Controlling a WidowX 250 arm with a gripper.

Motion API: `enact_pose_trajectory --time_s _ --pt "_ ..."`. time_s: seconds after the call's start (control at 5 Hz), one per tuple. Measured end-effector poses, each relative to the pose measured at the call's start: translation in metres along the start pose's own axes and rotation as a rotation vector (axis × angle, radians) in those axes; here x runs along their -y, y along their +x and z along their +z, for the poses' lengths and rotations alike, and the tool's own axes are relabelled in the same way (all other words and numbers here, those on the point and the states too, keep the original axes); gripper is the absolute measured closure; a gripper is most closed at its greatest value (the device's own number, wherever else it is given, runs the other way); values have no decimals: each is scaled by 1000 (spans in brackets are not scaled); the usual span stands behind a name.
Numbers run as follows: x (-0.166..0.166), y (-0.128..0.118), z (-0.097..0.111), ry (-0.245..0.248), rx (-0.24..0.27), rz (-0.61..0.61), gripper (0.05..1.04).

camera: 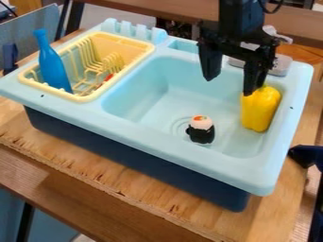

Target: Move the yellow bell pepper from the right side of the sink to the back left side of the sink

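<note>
The black gripper (231, 85) hangs over the back right part of the light blue sink (142, 111), its two fingers spread wide with nothing between them. Its right fingertip overlaps the top of a yellow bell pepper (259, 109), which stands against the basin's right side; whether they touch I cannot tell. A sushi roll (201, 130), black below and white with an orange spot on top, sits beside the drain, in front of and below the gripper.
A yellow dish rack (88, 98) is set into the sink's left side, with a blue bottle (53, 64) leaning in it and a small red thing (108, 77). Behind the basin is a grey faucet base (279, 65). The wooden table (145, 198) extends in front.
</note>
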State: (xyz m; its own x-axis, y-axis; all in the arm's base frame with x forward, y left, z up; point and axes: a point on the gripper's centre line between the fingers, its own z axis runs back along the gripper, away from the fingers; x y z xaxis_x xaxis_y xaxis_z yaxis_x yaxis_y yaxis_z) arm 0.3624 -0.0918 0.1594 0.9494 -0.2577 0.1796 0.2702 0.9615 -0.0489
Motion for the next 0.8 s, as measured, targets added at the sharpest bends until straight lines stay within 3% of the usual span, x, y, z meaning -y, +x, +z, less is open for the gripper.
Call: enact_pose_trajectory --time_s 0.2,0.8 --pt "-5 19 -11 9 -31 -9 83" --pt "13 43 -13 -52 6 -24 83"
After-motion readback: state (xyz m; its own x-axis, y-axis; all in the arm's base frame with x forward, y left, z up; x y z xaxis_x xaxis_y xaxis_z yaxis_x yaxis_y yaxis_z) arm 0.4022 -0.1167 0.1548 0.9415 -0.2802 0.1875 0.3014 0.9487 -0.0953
